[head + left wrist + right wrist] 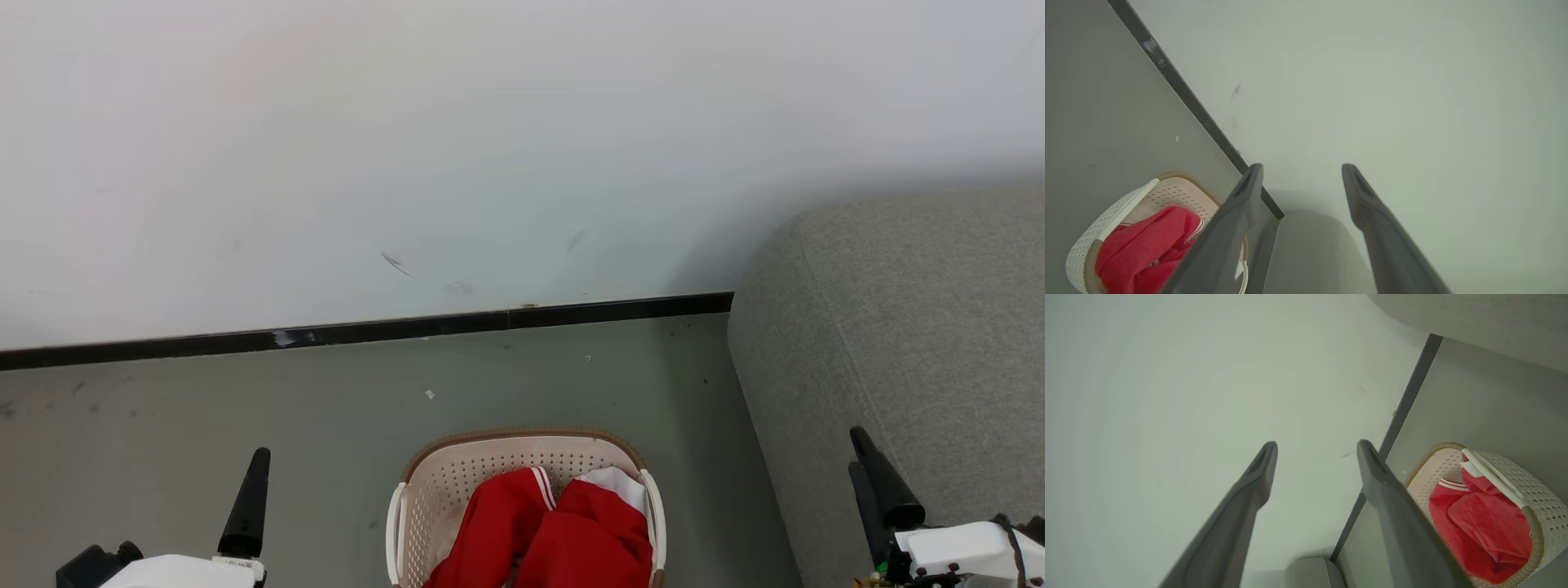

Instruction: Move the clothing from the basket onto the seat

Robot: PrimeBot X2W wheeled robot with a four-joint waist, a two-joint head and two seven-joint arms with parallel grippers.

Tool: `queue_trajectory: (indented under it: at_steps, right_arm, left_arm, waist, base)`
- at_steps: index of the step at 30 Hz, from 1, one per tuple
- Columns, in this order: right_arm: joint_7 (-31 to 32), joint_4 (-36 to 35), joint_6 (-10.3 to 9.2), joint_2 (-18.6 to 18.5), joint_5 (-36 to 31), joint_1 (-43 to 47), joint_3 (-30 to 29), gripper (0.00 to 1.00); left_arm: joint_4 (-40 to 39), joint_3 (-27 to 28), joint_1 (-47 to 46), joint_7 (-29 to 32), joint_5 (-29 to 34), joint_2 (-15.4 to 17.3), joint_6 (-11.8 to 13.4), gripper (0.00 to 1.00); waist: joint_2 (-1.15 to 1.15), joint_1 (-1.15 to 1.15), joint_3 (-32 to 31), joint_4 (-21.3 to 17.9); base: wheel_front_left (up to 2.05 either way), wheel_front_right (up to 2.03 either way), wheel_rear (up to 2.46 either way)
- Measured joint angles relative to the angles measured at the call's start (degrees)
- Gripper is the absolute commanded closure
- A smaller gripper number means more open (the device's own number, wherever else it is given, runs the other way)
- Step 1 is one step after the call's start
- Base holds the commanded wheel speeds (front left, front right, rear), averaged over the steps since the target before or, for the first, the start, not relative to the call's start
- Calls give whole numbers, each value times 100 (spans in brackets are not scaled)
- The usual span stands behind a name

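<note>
The basket (522, 434), cream with a brown rim, stands on the floor at the bottom centre of the head view. The clothing (547, 531), bright red with white trim, lies heaped inside it. The seat (914, 343), a grey fabric sofa, rises just right of the basket. My left gripper (260, 461) hangs left of the basket, off the floor; in the left wrist view it (1302, 167) is open and empty, with the basket (1086, 245) and clothing (1143, 245) at lower left. My right gripper (856, 449) hovers over the seat's front edge, open and empty (1318, 444), beside the basket (1535, 490) and clothing (1486, 522).
A pale wall with a black baseboard (367, 331) runs behind the basket. Grey floor (245, 408) stretches between the wall and the basket, and to the basket's left. A narrow strip of floor separates the basket from the seat.
</note>
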Motion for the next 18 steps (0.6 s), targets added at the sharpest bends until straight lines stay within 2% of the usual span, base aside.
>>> queue_trajectory:
  at_steps: [12, 18]
  right_arm:
    - [-197, -181, 0, -60, -1296, -7, 52, 0]
    - [-278, -254, 0, -62, -1867, -7, 109, 0]
  left_arm:
    - [-264, -214, -6, -200, 1191, 147, 187, 0]
    - [-404, -311, -7, -297, 1717, 166, 310, 0]
  waist:
    - [0, 52, -51, 24]
    - [0, 66, -73, 34]
  base:
    - [0, 0, 0]
    - [0, 0, 0]
